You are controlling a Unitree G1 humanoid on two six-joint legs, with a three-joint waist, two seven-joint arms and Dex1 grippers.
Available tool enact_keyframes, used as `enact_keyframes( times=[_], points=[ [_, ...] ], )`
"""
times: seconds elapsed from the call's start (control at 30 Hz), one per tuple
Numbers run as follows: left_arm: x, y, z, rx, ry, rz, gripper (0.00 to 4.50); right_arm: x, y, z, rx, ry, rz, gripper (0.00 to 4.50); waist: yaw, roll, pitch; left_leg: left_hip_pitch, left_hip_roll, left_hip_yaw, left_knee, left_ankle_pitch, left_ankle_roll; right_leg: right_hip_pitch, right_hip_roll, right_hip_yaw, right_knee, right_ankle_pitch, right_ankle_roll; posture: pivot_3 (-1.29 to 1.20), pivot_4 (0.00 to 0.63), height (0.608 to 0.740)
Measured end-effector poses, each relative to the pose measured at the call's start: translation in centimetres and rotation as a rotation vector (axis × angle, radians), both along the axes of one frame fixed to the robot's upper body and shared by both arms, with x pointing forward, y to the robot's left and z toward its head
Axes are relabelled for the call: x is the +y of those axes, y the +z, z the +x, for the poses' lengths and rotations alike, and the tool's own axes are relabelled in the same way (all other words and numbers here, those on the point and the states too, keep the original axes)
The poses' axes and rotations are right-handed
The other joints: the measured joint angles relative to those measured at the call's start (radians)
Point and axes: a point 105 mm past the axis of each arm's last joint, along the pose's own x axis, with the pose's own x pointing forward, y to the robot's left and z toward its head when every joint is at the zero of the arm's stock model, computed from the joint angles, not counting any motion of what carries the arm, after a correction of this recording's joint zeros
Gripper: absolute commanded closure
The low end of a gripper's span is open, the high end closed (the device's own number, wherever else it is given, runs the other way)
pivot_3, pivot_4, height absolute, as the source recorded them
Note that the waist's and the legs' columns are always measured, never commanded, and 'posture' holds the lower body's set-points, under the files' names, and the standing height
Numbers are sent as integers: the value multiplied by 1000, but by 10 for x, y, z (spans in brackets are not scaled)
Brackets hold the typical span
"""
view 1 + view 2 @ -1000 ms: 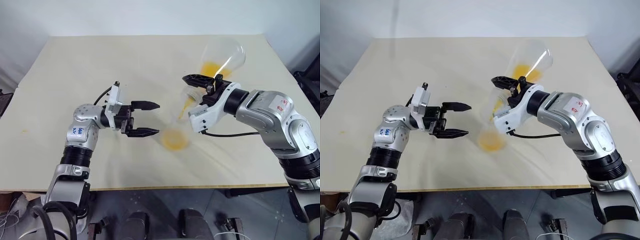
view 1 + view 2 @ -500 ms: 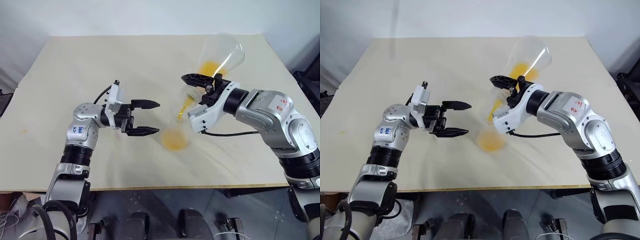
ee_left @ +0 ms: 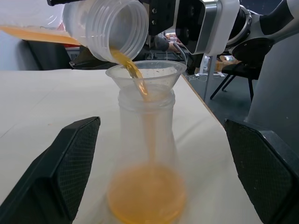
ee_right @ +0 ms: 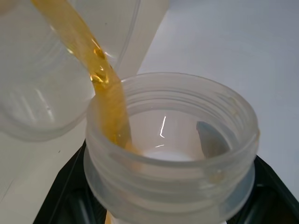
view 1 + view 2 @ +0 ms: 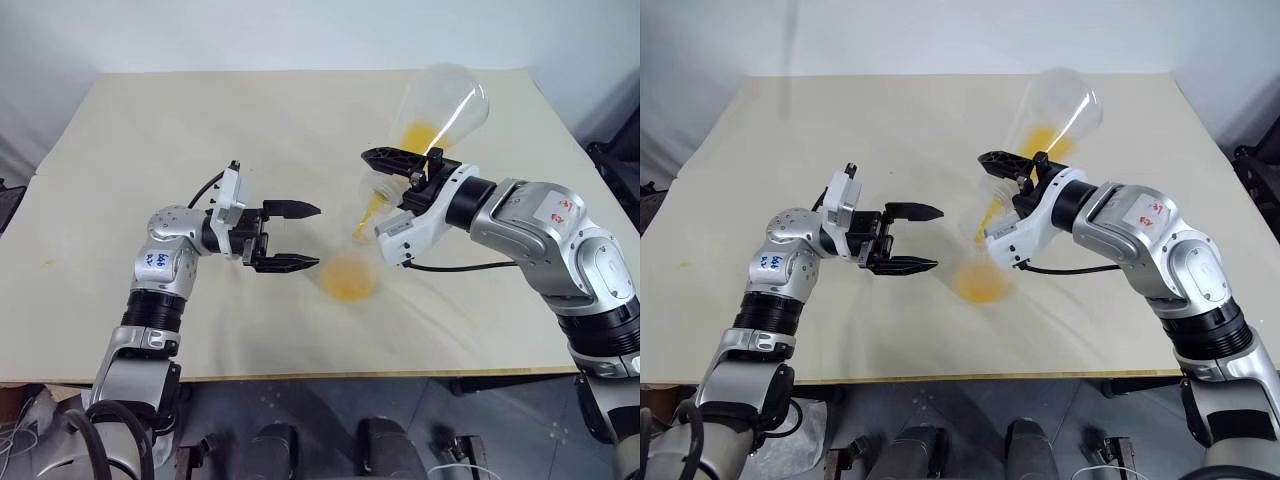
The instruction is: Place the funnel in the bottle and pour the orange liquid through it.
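Pouring underway: left gripper [image 5: 300, 237] spread wide just beside the bottle [image 3: 145, 154], touching nothing. Inside its neck, the funnel [image 3: 145, 73] catching the orange liquid [image 3: 135, 70]. Beyond, right gripper [image 5: 392, 180] clamped on the tilted larger flask [image 5: 440, 108]. Best kept to a thin stream, centred over the cone.
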Motion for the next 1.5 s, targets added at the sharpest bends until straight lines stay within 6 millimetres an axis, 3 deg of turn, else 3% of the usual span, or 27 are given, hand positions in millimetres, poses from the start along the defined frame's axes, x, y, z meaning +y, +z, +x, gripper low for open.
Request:
enact_keyframes(
  times=[1.5],
  points=[
    [0, 0, 0, 1, -1, 1, 0, 4, 6, 0, -75, 37, -54, 2027, -1, 0, 0, 0, 0, 0, 0, 0, 0, 0, 0, 0, 1, 0, 0, 0, 150, 740]
  ],
)
